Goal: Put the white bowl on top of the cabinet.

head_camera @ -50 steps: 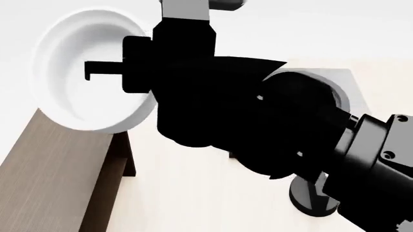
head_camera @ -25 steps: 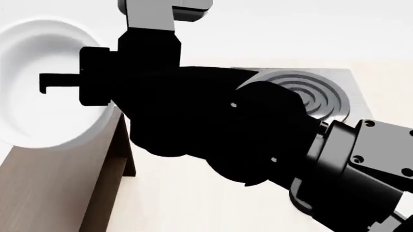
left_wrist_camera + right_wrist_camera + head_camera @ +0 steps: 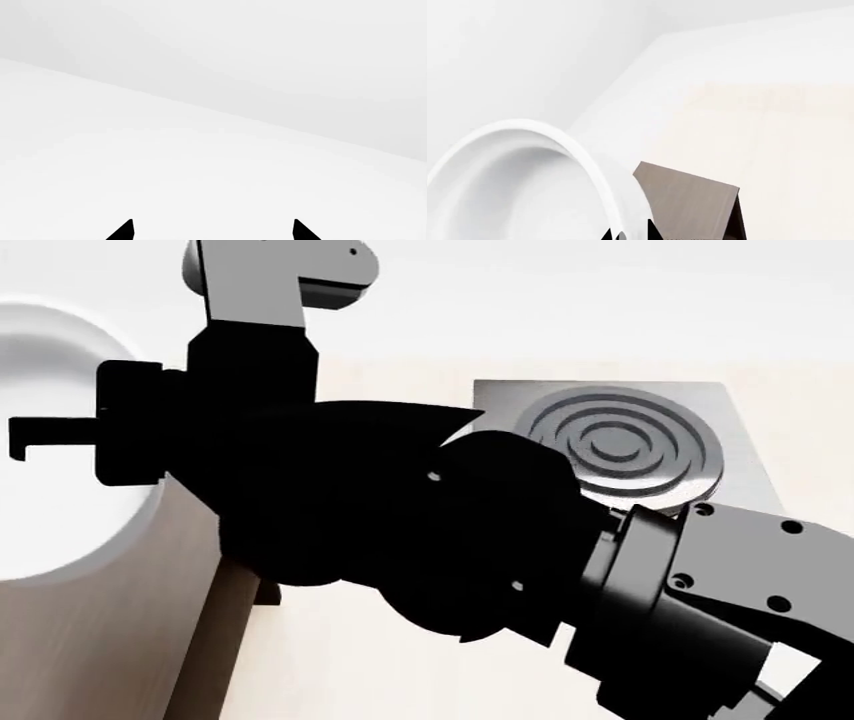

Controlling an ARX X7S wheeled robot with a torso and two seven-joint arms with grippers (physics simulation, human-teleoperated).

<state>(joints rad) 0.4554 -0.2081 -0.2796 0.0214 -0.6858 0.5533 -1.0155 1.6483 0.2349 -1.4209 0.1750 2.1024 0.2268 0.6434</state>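
Note:
The white bowl [image 3: 60,525] hangs tilted on its side at the far left of the head view, above the far end of the dark brown cabinet [image 3: 120,640]. My right gripper [image 3: 30,440] is shut on the bowl's rim, with one finger inside the bowl. In the right wrist view the bowl [image 3: 514,185] fills the lower left, the fingertips [image 3: 654,231] pinch its rim, and the cabinet top [image 3: 687,200] lies beyond it. My left gripper [image 3: 212,231] is open and empty, facing a plain white surface; it does not show in the head view.
The square grey stove plate [image 3: 614,445] with rings sits on the pale table to the right of the cabinet. My right arm [image 3: 441,540] crosses the middle of the head view and hides much of the table.
My right arm has carried the bowl leftward in the head view, partly past the frame's left edge. The stove plate is now uncovered.

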